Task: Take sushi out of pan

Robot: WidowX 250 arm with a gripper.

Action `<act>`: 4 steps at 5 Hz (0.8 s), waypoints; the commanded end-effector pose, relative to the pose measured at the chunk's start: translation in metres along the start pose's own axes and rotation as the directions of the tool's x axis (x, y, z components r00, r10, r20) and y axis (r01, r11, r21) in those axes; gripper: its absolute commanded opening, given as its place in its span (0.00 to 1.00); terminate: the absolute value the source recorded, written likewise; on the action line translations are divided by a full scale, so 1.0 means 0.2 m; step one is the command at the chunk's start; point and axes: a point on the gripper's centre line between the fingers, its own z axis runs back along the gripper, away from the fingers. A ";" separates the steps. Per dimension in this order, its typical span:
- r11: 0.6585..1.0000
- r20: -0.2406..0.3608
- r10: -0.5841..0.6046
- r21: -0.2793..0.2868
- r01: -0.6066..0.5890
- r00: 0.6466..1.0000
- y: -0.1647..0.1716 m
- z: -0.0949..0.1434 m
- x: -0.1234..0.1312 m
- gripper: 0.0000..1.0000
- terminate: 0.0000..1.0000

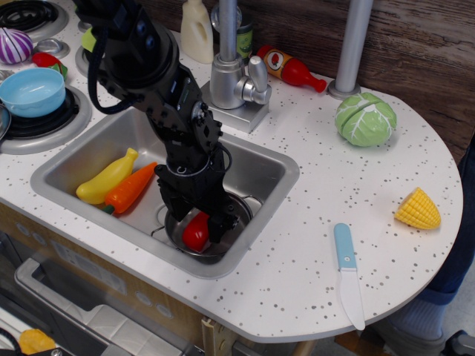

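**Operator:** Sushi first, since that's what I'm after, but I'll take the scene big to small. I've got the speckled white counter [349,170] filling the view, and sunk into it the steel sink basin [271,169]. My arm [145,67] reaches down from the upper left into that basin.

**Spotter:** What's lying in the basin with you?

**Operator:** On the left, a yellow squash [106,176] and an orange carrot [130,187], side by side and touching. On the right, the pan [239,210], standing on the basin floor with a wire handle towards the carrot side. My gripper [199,226] is down inside it.

**Spotter:** And the sushi?

**Operator:** The sushi [196,231] is in the pan, red top facing the camera, between my fingers. The jaws are still open around it. It rests on the pan floor.

**Spotter:** Anything around the sink?

**Operator:** Behind it, the faucet [231,70], with a cream bottle [197,33] on its left and a red ketchup bottle [291,69] lying on its right. Further right, a green cabbage [365,119] near the grey pole [352,46]. On the far right edge, a piece of corn [418,209]. In front, a blue-handled knife [347,273], blade pointing to the counter edge. On the left, a light-blue bowl [31,90] sits on a burner, with a purple onion [13,46] beyond it.
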 end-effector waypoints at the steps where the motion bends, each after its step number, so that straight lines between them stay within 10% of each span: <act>1: 1.000 0.063 -0.006 0.012 0.005 0.998 0.01 -0.03 0.00 1.00 0.00; 2: 1.000 0.098 0.007 0.014 -0.009 0.995 0.03 -0.07 -0.01 1.00 0.00; 3: 0.998 0.071 0.050 0.020 -0.051 0.996 0.01 -0.04 0.01 0.00 0.00; 4: 0.998 0.027 0.065 0.013 -0.065 0.998 0.00 0.05 0.05 0.00 0.00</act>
